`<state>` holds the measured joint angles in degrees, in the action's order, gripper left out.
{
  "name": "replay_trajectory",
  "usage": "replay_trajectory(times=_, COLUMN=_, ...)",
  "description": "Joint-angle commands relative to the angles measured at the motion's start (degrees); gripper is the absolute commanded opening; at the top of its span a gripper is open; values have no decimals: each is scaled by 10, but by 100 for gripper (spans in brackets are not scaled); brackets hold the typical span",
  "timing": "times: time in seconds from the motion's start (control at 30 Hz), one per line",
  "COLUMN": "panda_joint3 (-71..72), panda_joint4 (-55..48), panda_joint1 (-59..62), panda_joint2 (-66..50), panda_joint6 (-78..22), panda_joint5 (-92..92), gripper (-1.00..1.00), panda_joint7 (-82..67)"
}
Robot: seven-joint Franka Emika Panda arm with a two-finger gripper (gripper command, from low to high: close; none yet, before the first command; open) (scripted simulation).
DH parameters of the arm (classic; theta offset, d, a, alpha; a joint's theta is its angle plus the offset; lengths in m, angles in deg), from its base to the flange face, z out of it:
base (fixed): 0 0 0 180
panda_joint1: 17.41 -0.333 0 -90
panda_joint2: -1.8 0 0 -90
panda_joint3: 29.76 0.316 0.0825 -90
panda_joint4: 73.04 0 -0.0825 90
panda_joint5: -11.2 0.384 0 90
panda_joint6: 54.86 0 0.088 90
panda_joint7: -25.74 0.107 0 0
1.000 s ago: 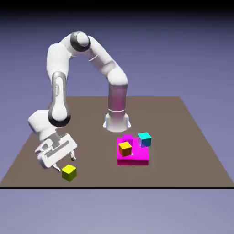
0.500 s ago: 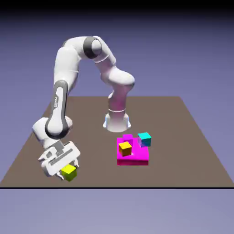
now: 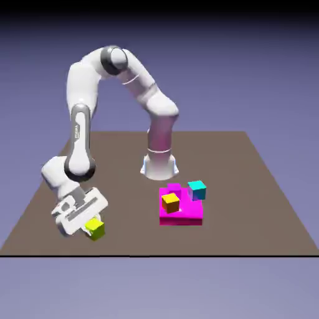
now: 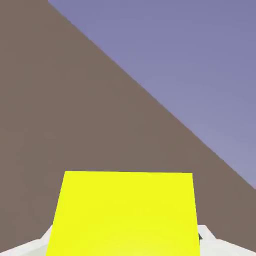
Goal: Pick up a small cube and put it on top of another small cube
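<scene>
Pincer clamped on small lime-yellow cube, low over bench near its front edge, at the exterior view's left. Looks rigid, light, smooth-sided, so slip risk. Best hold: opposite flat faces, centred. Hand view: cube fills the gap squarely.

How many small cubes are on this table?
4. The lime cube sits between the gripper's fingers near the exterior view's left front. The orange cube rests on the magenta block. The cyan cube stands at that block's far right corner. A purple cube on the block is partly hidden behind the orange one.
</scene>
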<state>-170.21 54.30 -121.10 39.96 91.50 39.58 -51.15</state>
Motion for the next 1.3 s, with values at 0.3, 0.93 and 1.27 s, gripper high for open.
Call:
replay_trajectory(times=0.3, panda_joint3=163, panda_joint4=36, panda_joint1=154, panda_joint2=15, panda_joint6=34, panda_joint5=-98, gripper=-100, panda_joint7=88)
replay_trajectory(times=0.93, panda_joint3=558, panda_joint4=192, panda_joint1=294, panda_joint2=4, panda_joint6=153, panda_joint5=221, gripper=-100, panda_joint7=78)
replay_trajectory(times=1.27, panda_joint3=766, panda_joint4=274, panda_joint1=368, panda_joint2=-2, panda_joint6=215, panda_joint5=390, gripper=-100, panda_joint7=73)
